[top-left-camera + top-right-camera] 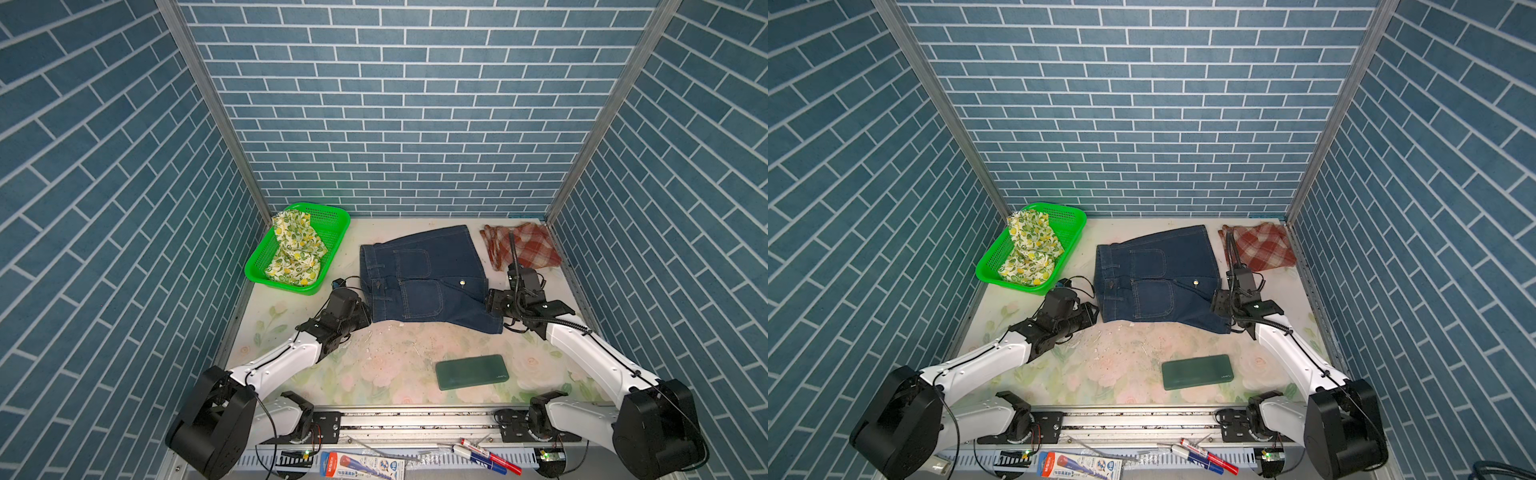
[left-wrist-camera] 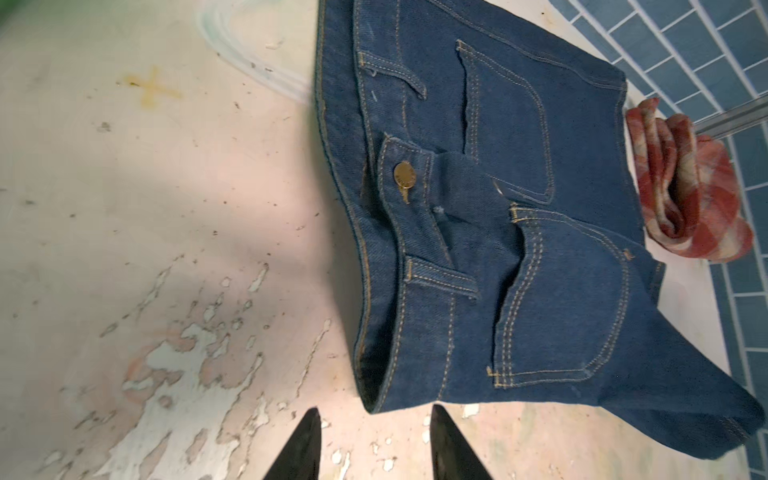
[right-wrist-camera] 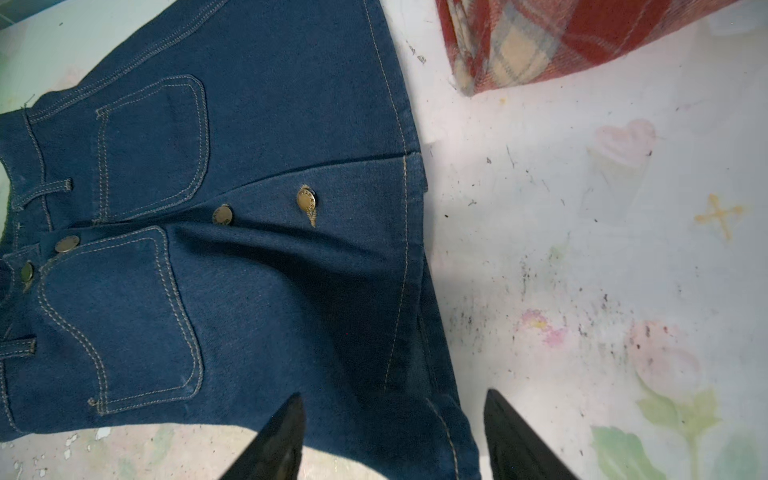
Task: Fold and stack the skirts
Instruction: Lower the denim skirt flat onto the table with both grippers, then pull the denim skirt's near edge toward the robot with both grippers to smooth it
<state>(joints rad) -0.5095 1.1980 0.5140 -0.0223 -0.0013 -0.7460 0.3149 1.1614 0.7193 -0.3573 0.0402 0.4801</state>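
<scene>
The denim skirt (image 1: 424, 278), mid-frame, looks stiff and weighty; grip its lower corners. Left gripper (image 2: 374, 409) gapes empty; right gripper (image 3: 394, 392) straddles the hem, unclosed.

Down by the front rail lies a blue and red card pack (image 1: 362, 464). Near one end of it, in a small circle, stand what look like the letters "HB". Its other print is too small for me to read. The dark green slab (image 1: 471, 372) carries a tiny pale mark near one corner, unreadable. The brass buttons (image 3: 306, 198) on the denim skirt (image 3: 257, 104) have raised lettering round the rim that I cannot make out. The marker pens (image 1: 488, 456) bear labels, also illegible.
</scene>
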